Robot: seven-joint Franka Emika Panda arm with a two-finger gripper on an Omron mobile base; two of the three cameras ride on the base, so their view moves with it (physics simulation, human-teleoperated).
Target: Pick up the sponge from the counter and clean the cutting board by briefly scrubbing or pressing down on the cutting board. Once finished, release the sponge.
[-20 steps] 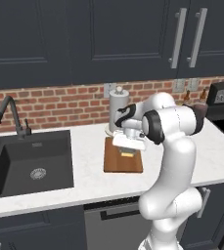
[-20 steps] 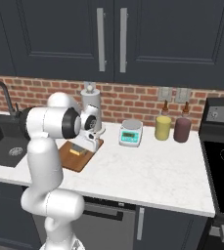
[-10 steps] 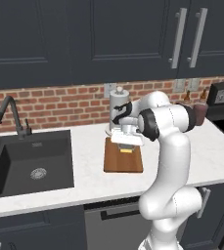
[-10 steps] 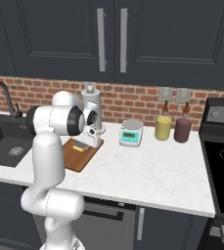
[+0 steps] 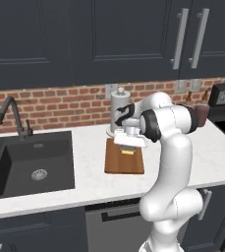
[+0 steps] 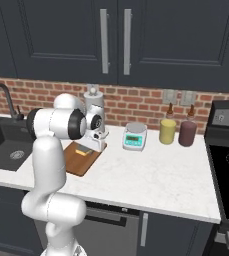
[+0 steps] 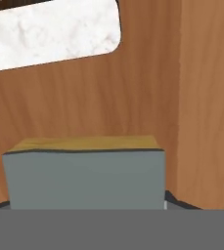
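Note:
The brown wooden cutting board (image 5: pixel 125 160) (image 6: pixel 80 162) lies on the white counter (image 5: pixel 92 170) (image 6: pixel 151 175), right of the sink. My gripper (image 5: pixel 128 145) (image 6: pixel 92 145) points down over the board's far half, shut on the sponge (image 5: pixel 128 151) (image 6: pixel 83 150). The sponge's yellow side shows just beneath the hand, at or just above the wood; I cannot tell which. In the hand view the grey-green and yellow sponge (image 7: pixel 84 176) sits between my fingertips (image 7: pixel 182 204), with the board (image 7: pixel 152 88) behind it and its slot handle (image 7: pixel 50 31) at the top.
A tall white canister (image 5: pixel 120 109) (image 6: pixel 92 102) stands right behind the board. The black sink (image 5: pixel 30 162) and faucet (image 5: pixel 11 115) lie to the left. A white scale (image 6: pixel 135 136), a yellow jar (image 6: pixel 167 131) and a dark red jar (image 6: pixel 187 133) stand to the right, before the stove (image 6: pixel 228 165).
The arm's elbow has swung a little to the left and the hand with the sponge has moved slightly toward the board's far end. The board and the other things have stayed put.

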